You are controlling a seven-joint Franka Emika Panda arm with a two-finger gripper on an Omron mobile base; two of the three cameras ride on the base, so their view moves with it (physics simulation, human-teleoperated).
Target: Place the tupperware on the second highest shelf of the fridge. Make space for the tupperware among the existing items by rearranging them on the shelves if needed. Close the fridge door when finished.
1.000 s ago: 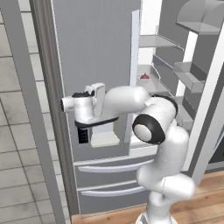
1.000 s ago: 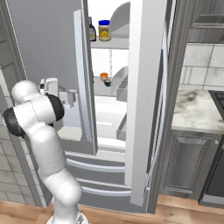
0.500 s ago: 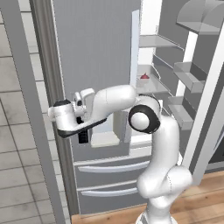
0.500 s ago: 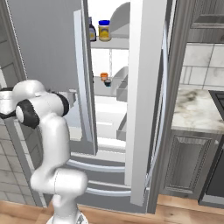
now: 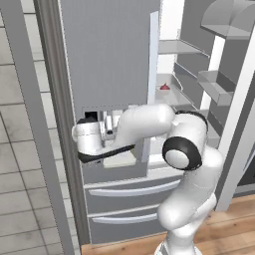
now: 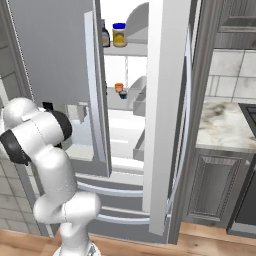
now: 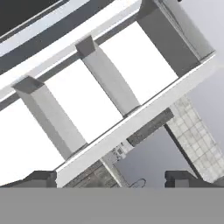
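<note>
The fridge (image 5: 109, 55) has its plain fridge door (image 6: 167, 115) swung wide open. My hand (image 5: 89, 139) hangs in front of the dispenser recess, left of the opening. In the hand view my gripper (image 7: 111, 179) is open and holds nothing, and it faces the open door's white inner side (image 7: 131, 74) with its grey bins. A dark bottle (image 6: 105, 36) and a yellow jar (image 6: 119, 34) stand on an upper shelf (image 6: 131, 50). An orange pot (image 6: 118, 87) and a small black bottle (image 6: 123, 95) sit one shelf lower. The tupperware is out of view.
Two wide drawers (image 5: 134, 187) lie below the hand. The dispenser door's edge (image 6: 95, 85) juts out between my arm and the shelves. A marble counter (image 6: 225, 130) over dark cabinets stands to the right. A tiled wall (image 5: 20, 149) is on the left.
The forearm has swung left and the hand has turned and dropped a little in front of the dispenser recess. The items on the shelves have not moved.
</note>
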